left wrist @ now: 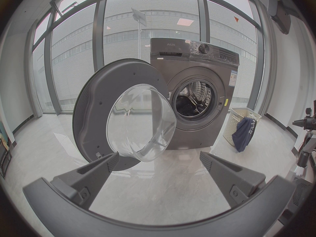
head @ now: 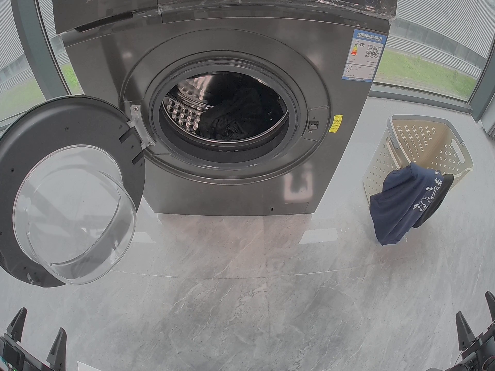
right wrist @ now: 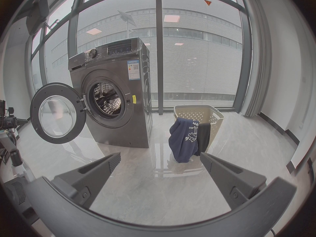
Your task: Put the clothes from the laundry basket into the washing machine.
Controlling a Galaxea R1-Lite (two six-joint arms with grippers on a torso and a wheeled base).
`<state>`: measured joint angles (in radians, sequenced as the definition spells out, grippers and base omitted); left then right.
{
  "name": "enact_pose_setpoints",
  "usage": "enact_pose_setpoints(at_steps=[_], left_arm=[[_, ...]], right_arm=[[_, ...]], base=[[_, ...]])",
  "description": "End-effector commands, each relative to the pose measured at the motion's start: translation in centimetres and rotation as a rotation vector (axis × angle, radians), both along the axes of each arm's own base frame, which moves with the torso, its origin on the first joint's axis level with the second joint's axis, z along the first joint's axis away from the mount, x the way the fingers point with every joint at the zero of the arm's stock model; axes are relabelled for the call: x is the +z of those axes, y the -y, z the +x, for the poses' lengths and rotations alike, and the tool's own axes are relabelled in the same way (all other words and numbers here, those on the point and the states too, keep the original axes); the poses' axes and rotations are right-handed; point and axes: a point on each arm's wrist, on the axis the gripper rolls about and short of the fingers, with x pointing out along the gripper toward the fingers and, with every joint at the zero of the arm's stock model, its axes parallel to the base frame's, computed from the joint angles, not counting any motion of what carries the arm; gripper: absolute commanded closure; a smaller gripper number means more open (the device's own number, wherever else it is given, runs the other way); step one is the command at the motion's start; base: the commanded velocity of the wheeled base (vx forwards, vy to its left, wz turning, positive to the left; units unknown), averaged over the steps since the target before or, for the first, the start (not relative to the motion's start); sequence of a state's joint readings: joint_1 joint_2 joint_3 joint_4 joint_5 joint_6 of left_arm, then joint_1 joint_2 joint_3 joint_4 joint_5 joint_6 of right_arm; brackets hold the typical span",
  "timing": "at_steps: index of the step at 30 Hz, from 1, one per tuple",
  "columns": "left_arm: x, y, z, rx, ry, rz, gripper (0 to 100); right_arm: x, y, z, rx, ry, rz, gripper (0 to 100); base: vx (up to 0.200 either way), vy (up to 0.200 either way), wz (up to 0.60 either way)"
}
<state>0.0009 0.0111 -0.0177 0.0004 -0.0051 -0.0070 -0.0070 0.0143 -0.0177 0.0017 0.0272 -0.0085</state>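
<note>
Clothes were in two places, and going from the left, the left gripper (head: 42,320) hung low with its fingers wide apart and nothing in them. Next, the round door (head: 67,124) stood wide open, and the washing machine (head: 232,191) had dark clothes (head: 237,112) in its drum. To the right a blue shirt (head: 399,207) and a black piece (head: 438,191) hung over the rim of the laundry basket (head: 423,140). The right gripper (head: 474,305) was low, open and empty too, so I think the next piece had to be fetched: reach to the basket, pinch the shirt and lift it clear of the rim.
</note>
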Motion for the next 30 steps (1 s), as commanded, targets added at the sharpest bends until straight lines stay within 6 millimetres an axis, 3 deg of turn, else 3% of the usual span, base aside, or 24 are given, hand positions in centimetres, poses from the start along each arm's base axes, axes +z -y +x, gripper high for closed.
enact_pose_setpoints(at_steps=[1,23,30], left_arm=[[-0.51,-0.01,0.06,0.004,-0.008,-0.004,0],[-0.48,-0.02,0.05,0.007,-0.008,-0.022,0],[-0.48,-0.02,0.05,0.007,-0.008,-0.028,0]], right_arm=[[-0.50,0.01,0.02,-0.002,-0.002,0.010,0],[-0.52,0.00,0.02,-0.003,-0.003,0.005,0],[-0.52,0.00,0.02,-0.003,-0.003,0.005,0]], base=[[0.000,0.000,0.00],[0.000,-0.191,0.00],[0.000,0.000,0.00]])
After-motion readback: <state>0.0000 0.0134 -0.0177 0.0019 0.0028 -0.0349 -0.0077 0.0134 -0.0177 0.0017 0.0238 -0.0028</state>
